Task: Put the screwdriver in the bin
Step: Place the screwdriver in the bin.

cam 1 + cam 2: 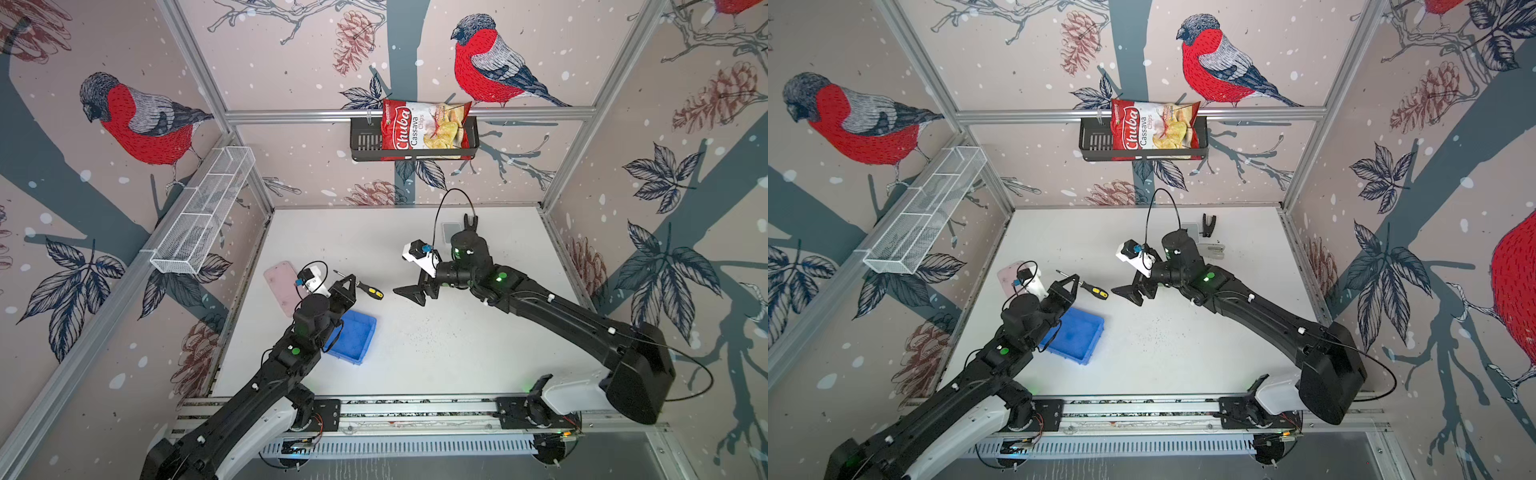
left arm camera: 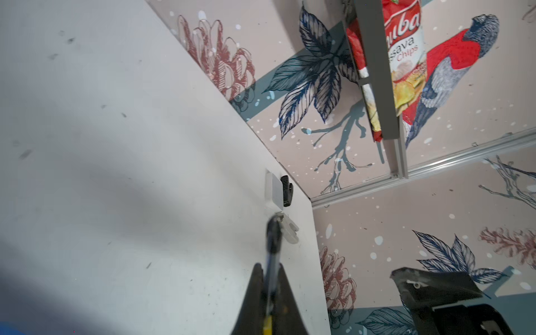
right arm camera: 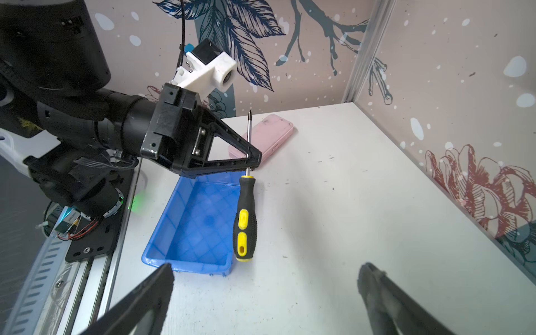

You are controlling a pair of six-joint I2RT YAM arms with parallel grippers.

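Right tool [image 3: 266,271] is sitting closest to the lens, jaws gaping fully, gripping nothing, pointing toward the screwdriver [image 3: 245,217]. Left tool [image 3: 253,161] is pinching shut on it, clamping the thin shaft just above the handle. The tip is sticking out past the fingers toward the pink case [image 3: 261,136], and the handle is hanging free off the grip.

In both top views the screwdriver is sitting just beyond the bin's far edge, not over it. Bin [image 1: 357,332] is lying on the tabletop [image 3: 362,188], partly hiding behind the left arm [image 1: 291,361]. Can't tell whether the handle end is clearing the tabletop or brushing it.

My read: we're carrying toward the bin, drop not yet done.

Risks I'm seeing:
- Grip is biting on thin round steel with the heavy end overhanging, so the screwdriver is likely wanting to swivel or slide out on a fast swing.
- Opening early is putting it on the tabletop, or on the rim and bouncing out, since the walls are low.
- Carrying the handle low is risking a catch on the bin wall, shoving the light tray.
- Left arm is covering part of the bin, shrinking the drop window.
- Right tool is hovering near, so an outward left-arm swing is risking a clash.
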